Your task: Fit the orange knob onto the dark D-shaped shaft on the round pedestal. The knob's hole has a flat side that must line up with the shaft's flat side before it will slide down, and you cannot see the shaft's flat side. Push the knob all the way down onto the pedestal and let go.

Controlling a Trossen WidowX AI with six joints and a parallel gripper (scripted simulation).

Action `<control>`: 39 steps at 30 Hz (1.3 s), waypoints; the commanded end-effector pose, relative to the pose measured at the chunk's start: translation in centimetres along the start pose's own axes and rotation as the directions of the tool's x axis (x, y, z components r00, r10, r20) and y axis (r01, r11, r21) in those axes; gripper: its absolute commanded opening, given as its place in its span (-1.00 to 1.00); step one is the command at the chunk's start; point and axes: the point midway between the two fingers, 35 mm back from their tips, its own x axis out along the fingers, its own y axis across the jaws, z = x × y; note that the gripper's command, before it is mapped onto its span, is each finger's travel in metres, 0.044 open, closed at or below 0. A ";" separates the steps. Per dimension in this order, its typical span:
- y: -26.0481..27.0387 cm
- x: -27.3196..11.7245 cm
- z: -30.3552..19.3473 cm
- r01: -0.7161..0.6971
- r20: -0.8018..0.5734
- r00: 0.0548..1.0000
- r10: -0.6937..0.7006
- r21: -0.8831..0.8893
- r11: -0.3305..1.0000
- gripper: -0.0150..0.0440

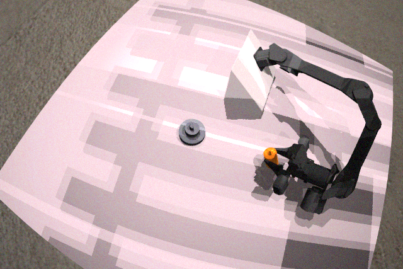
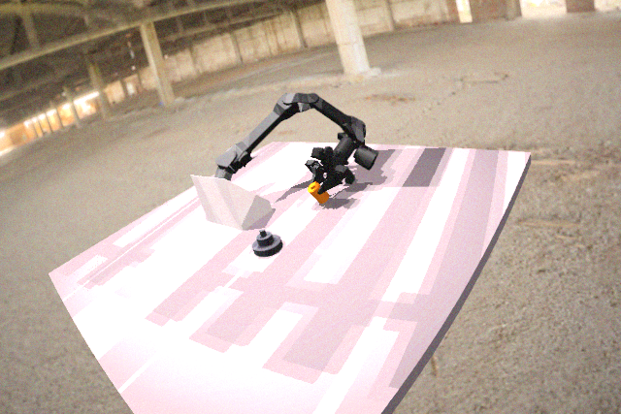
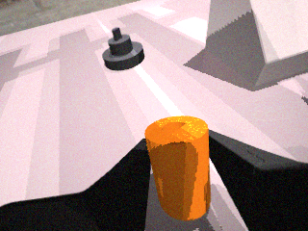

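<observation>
The orange knob (image 1: pixel 274 159) (image 2: pixel 319 194) (image 3: pixel 180 168) is a cylinder with a hole in its top face. My gripper (image 1: pixel 272 156) (image 2: pixel 317 190) (image 3: pixel 175 139) is shut on its sides and holds it tilted above the table. The hole's flat side cannot be made out clearly. The dark round pedestal (image 1: pixel 192 140) (image 2: pixel 268 250) (image 3: pixel 123 61) stands apart from the knob, left of it in the top view and at the upper left in the wrist view. Its short shaft (image 1: pixel 191 126) (image 2: pixel 262 233) (image 3: pixel 115 33) points up, uncovered; its flat side does not show.
A pale wedge-shaped block (image 1: pixel 243 107) (image 2: pixel 228 204) (image 3: pixel 231 40) stands on the patterned pink table (image 1: pixel 162 201) (image 2: pixel 345 319), beside the arm's base. In the wrist view it is right of the pedestal. The arm arches around behind the block.
</observation>
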 end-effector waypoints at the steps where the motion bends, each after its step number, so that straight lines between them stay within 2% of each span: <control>1: 0.1 -0.4 -0.3 -0.005 0.065 0.998 0.005 0.002 1.000 0.11; 5: 0.0 -0.7 -0.6 -0.006 0.107 0.994 0.006 0.002 1.000 0.11; 15: 0.0 -0.9 -0.6 -0.005 0.091 0.996 0.005 0.002 1.000 0.11; 18: 0.0 -0.7 -0.5 -0.005 0.101 0.995 0.005 -0.002 1.000 0.38; 19: 0.0 -0.7 -0.5 -0.005 0.101 0.995 0.005 -0.002 1.000 0.39; 39: 0.0 -0.7 -0.5 -0.005 0.101 0.995 0.005 -0.002 1.000 0.39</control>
